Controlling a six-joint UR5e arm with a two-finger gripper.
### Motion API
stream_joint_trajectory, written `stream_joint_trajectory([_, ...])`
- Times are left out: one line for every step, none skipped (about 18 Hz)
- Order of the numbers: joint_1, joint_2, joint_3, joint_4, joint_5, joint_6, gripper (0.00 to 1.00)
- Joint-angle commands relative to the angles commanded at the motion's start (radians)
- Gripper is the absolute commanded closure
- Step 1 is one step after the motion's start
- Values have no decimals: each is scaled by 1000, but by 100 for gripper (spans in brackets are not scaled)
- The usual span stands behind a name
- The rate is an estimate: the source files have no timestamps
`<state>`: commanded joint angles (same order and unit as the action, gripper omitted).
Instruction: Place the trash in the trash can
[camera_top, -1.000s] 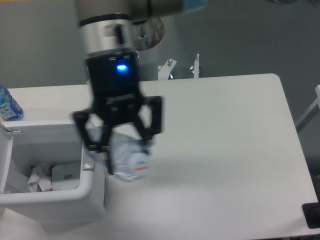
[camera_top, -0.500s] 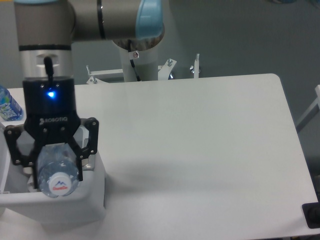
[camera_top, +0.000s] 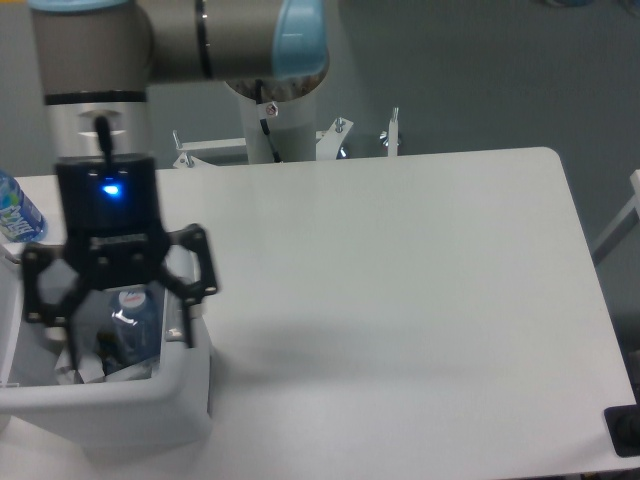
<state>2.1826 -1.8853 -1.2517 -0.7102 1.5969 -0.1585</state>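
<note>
The clear ribbed bottle (camera_top: 133, 325) with its white cap lies inside the white trash can (camera_top: 180, 395) at the table's front left. My gripper (camera_top: 112, 315) hangs above the can's opening, open, with fingers (camera_top: 190, 300) spread wide on either side of the bottle and not touching it. A crumpled whitish wrapper (camera_top: 70, 362) shows at the can's bottom left.
A bottle with a bright blue label (camera_top: 18, 210) stands at the far left behind the can. The white table (camera_top: 400, 280) stretches to the right. Metal fixtures (camera_top: 390, 130) stand at the table's back edge.
The gripper carried the bottle left from beside the can to over it, then opened. The bottle dropped from the fingers into the can.
</note>
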Motion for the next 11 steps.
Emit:
stream_joint_trajectory([23, 2, -11, -3, 0, 55, 0])
stream_joint_trajectory([34, 3, -24, -5, 3, 110, 0])
stream_joint_trajectory([52, 12, -46, -6, 11, 172, 0])
stream_joint_trajectory([92, 24, -69, -8, 20, 236, 0])
stream_joint_trajectory([126, 37, -86, -9, 21, 314, 0])
stream_joint_trajectory([149, 47, -107, -24, 23, 392, 0])
stream_joint_trajectory([169, 63, -126, -53, 26, 474, 0])
stream_joint_trajectory([196, 87, -143, -95, 28, 563, 0])
stream_joint_trajectory([230, 116, -155, -142, 28, 658, 0])
stream_joint_trajectory([262, 139, -164, -188, 26, 748, 0])
stream_joint_trajectory([290, 159, -170, -236, 28, 825, 0])
